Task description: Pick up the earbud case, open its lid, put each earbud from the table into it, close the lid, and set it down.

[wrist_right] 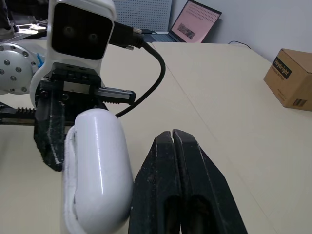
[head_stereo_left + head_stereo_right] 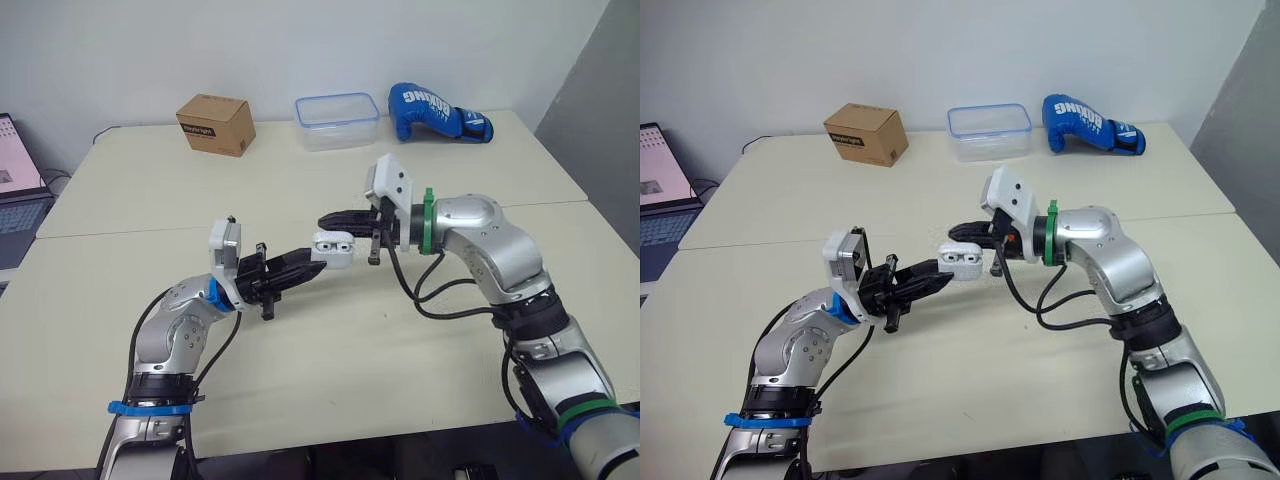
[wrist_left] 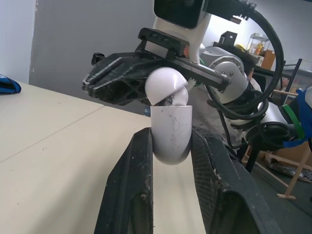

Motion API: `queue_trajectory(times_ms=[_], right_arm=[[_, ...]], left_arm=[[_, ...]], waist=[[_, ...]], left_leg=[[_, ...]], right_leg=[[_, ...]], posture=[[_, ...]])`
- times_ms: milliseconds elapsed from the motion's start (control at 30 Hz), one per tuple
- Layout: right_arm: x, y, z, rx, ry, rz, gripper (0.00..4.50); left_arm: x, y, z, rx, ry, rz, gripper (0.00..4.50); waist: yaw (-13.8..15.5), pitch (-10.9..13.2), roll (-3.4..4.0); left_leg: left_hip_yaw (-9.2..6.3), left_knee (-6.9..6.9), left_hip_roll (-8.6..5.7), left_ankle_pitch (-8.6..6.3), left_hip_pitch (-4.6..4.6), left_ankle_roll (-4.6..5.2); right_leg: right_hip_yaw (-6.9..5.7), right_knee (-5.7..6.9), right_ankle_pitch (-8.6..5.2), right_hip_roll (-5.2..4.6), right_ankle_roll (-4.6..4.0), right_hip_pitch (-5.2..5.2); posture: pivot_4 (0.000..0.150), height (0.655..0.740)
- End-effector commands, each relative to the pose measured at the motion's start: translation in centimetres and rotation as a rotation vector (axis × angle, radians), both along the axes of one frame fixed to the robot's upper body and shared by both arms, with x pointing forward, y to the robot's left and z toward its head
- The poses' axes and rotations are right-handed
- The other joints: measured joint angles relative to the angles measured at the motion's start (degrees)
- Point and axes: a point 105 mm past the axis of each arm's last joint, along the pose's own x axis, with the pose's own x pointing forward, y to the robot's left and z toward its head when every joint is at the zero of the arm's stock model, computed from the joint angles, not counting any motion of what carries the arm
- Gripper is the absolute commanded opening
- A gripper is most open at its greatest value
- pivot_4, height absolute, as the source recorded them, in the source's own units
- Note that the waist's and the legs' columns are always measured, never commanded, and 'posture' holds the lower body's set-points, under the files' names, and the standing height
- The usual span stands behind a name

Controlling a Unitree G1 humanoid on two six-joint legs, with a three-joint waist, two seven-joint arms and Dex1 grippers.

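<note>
Over the beige table [image 2: 330, 380], left gripper [image 2: 312, 259] clamps the open earbud case [image 2: 333, 248]. Right gripper [image 2: 326, 218], fingers together and empty, sits just beside its lid [image 3: 164, 83].

1 ea: case [image 2: 333, 248], box [image 2: 215, 124], tub [image 2: 337, 121], glove [image 2: 437, 112].

The blue boxing glove [image 2: 438, 112] reads "BOXING"; the label on the cardboard box [image 2: 215, 124] ends in "bright".

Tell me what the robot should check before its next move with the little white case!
1. The earbud case is clamped in the left gripper: ok.
2. The case is lifted off the table: ok.
3. The lid is open: ok.
4. The right gripper is shut and close beside the lid: ok.
5. Both earbuds are inside the case: cannot tell.
</note>
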Motion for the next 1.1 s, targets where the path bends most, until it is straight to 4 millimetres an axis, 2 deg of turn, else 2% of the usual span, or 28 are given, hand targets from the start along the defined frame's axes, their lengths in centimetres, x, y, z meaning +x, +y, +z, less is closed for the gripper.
queue_trajectory(times_ms=[33, 533, 767, 867, 967, 1100], right_arm=[[-1.1, 0.3, 1.0, 0.005, -0.042, 0.042, 0.04], [-2.5, -0.1, 0.2, -0.046, -0.091, 0.099, 0.04], [-2.6, 0.0, 0.3, -0.041, -0.137, 0.108, 0.04], [-2.0, -0.1, 0.5, -0.038, -0.154, 0.074, 0.04], [-0.5, -1.6, 0.7, -0.08, -0.147, 0.005, 0.04], [0.5, -4.5, 0.7, -0.136, -0.123, -0.054, 0.04]], left_arm=[[-0.2, 0.2, 1.0, -0.02, -0.049, 0.004, 0.75], [0.5, 0.7, 1.1, -0.03, -0.031, 0.064, 0.75], [0.8, 0.9, 1.0, -0.015, -0.013, 0.089, 0.75], [0.8, 0.9, 1.0, -0.008, -0.006, 0.094, 0.75], [1.4, 0.9, 0.7, 0.021, 0.04, 0.139, 0.75], [3.2, 0.8, -0.5, 0.11, 0.18, 0.249, 0.75]], waist=[[0.0, 0.0, 0.0], [0.04, 0.0, 0.0], [0.04, 0.0, 0.0], [0.04, 0.0, 0.0], [0.04, 0.0, 0.0], [0.22, 0.01, -0.02]], left_leg=[[0.0, 0.0, 0.0, 0.0, 0.0, 0.0], [0.01, 0.0, 0.0, 0.0, 0.0, 0.0], [0.01, 0.0, 0.0, 0.0, 0.0, 0.0], [0.01, 0.0, 0.0, 0.0, 0.0, 0.0], [0.01, 0.0, 0.0, 0.0, 0.0, 0.0], [-0.01, 0.02, -0.03, 0.0, 0.0, 0.0]], right_leg=[[0.0, 0.0, 0.0, 0.0, 0.0, 0.0], [0.0, -0.01, 0.0, 0.0, 0.0, 0.0], [0.0, -0.01, 0.0, 0.0, 0.0, 0.0], [0.0, -0.01, 0.0, 0.0, 0.0, 0.0], [0.0, 0.0, 0.0, 0.0, 0.0, 0.01], [-0.01, -0.01, 0.0, -0.01, 0.0, 0.02]], posture=[[0.15, 0.7307], [0.15, 0.7307], [0.15, 0.7307], [0.15, 0.7307], [0.15, 0.7307], [0.15, 0.7307]])
